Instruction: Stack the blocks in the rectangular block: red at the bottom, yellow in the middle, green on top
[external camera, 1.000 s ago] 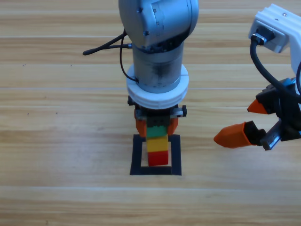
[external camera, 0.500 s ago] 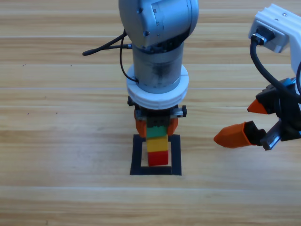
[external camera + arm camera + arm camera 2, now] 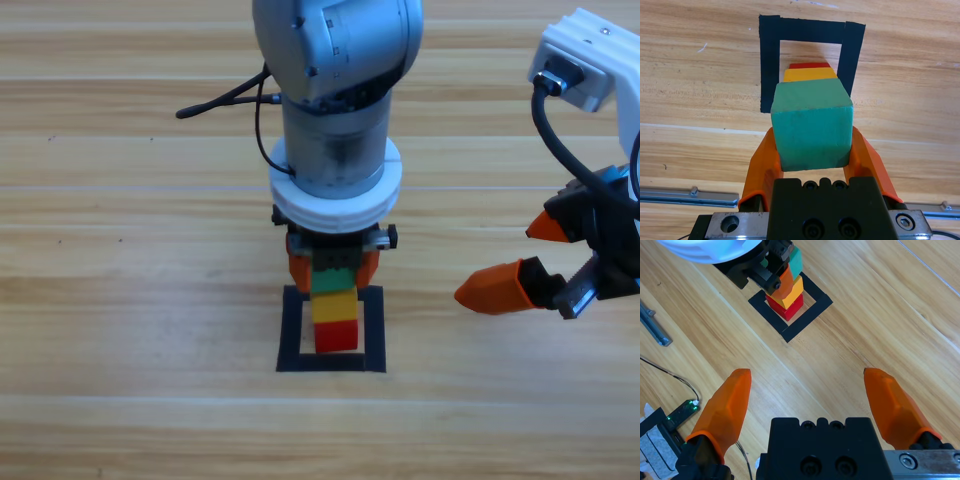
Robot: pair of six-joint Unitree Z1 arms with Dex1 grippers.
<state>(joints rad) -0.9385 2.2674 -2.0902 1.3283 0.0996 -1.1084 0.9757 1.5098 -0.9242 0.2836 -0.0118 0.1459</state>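
While the green cube (image 3: pixel 812 125) sits on the yellow cube (image 3: pixel 334 303), which in turn sits on the red cube (image 3: pixel 336 335) inside the black tape outline (image 3: pixel 293 330), the left gripper (image 3: pixel 812 155) pinches the green cube between its two orange jaws, one on each side face. From the left wrist view the green cube looks roughly square over the two below, with only narrow strips of yellow and red showing past its far edge, so the stack appears aligned, though whether the green rests fully on the yellow cannot be told for certain. The step in hand looks like the release. To do it well, the jaws should part evenly and gently, so that neither drags the top cube sideways; then the arm should rise straight up along the stack's axis, clear of the cube before any sideways travel. The right gripper (image 3: pixel 530 258) waits well apart on the right, its jaws spread wide and holding nothing, and should stay there
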